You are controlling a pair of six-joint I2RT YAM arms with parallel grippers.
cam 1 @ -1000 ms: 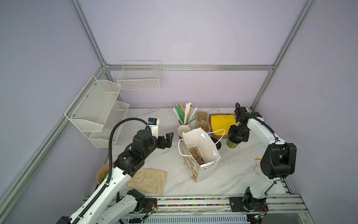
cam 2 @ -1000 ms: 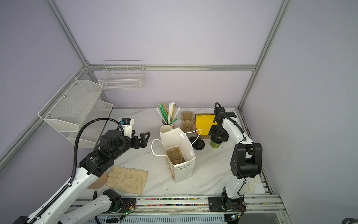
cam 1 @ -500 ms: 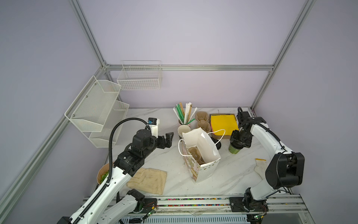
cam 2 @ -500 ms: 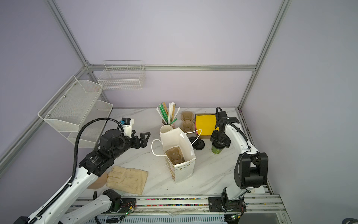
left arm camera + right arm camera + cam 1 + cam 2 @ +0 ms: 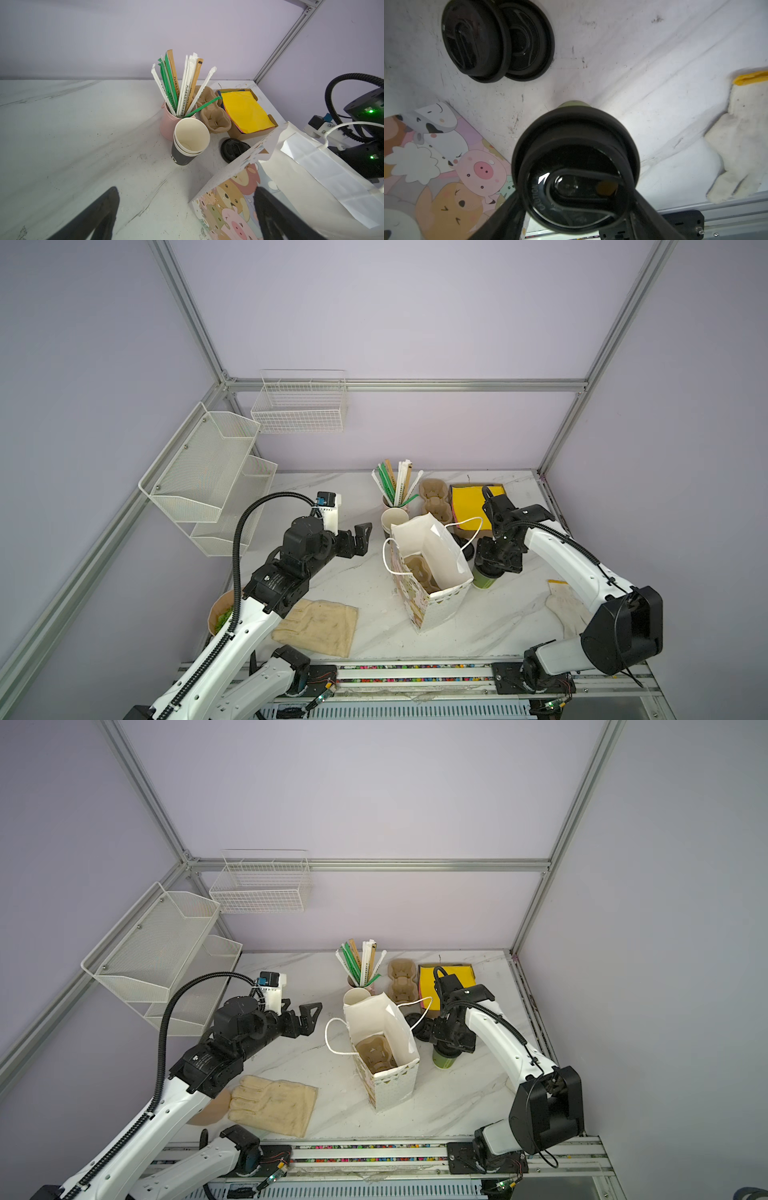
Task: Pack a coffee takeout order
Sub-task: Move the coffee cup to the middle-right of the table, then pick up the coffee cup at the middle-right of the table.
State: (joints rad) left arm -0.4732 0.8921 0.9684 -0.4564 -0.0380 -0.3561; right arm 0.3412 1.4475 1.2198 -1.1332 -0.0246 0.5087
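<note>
1. Olive-green lidded cup (image 5: 484, 580), black lid on. In both top views it now sits just beside the right-hand wall of the paper bag (image 5: 424, 539), right of frame centre. A second ago it was higher in the frame, by the box (image 5: 247, 134) that holds the yellow sheet (image 5: 469, 502). It has travelled down-frame and in toward the bag.
2. Right claw (image 5: 493, 562) came along with it, clenched on the lid rim. The right wrist view shows a finger (image 5: 505, 214) pressed against each side of the lid.
3. Cannot tell whether the cup's base rests on the surface (image 5: 332, 572) or hangs just clear of it.
4. Cup carrier (image 5: 417, 568) already lies at the bottom of the bag, and its wells look empty.
   - Judgement: the cup is mid-transfer, staged at the bag.
   - It must still rise over the rim and go down into a well.
   - The cord handle on that side could snag it.
5. Yellow sheet is in its box, above and right of the bag, not yet packed.
6. Left claw (image 5: 358, 540) is released, fingers spread wide. It hovers left of the bag and apart from it, in the same place as a second ago.
7. Loose lids (image 5: 496, 39) lie on the surface between box and bag.
</note>
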